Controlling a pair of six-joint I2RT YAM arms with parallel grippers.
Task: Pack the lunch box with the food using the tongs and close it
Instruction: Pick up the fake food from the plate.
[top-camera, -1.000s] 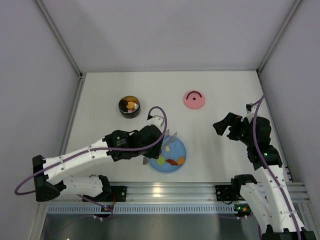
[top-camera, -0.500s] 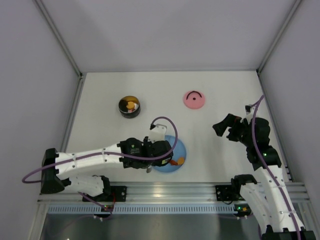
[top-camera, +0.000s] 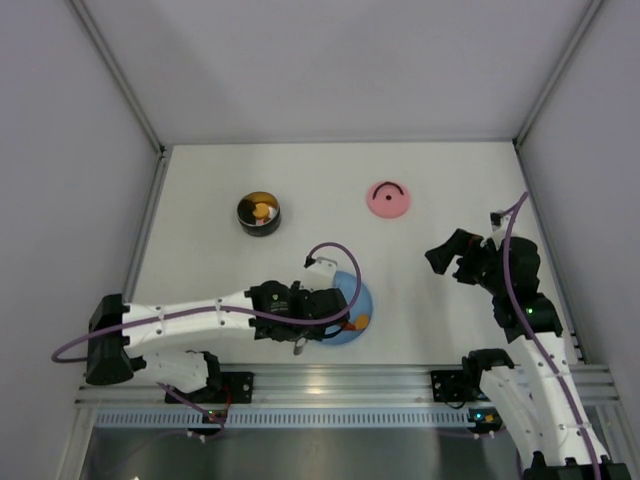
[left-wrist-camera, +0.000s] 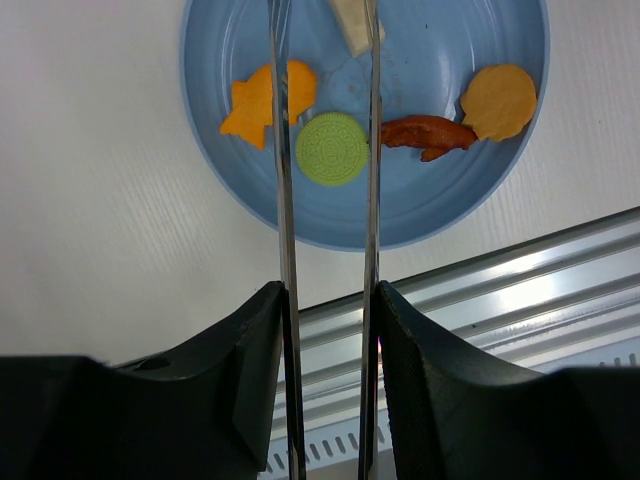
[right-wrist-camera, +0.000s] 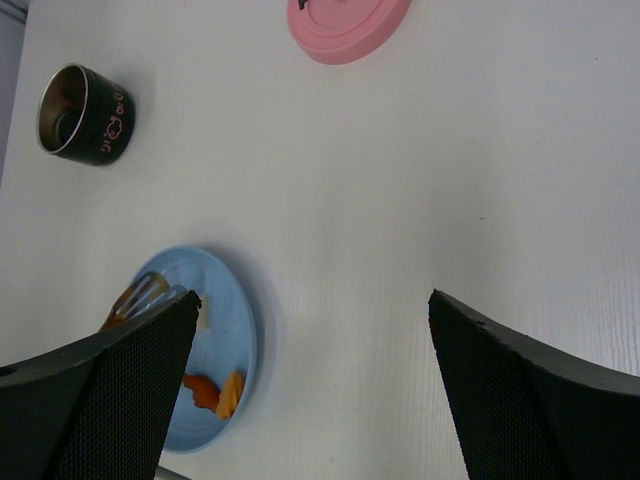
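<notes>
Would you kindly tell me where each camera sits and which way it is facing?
Top external: overhead, looking down on the table; left arm and right arm show.
Left wrist: looks along the tongs onto the blue plate; left end effector shows, gripping them.
Right wrist: looks across the table at lunch box and pink lid; right end effector shows, open.
Shared: all three see the plate.

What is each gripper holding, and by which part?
The left gripper holds the tongs, its fingers pressing both tong arms well back from the tips. The right gripper is open and empty.
</notes>
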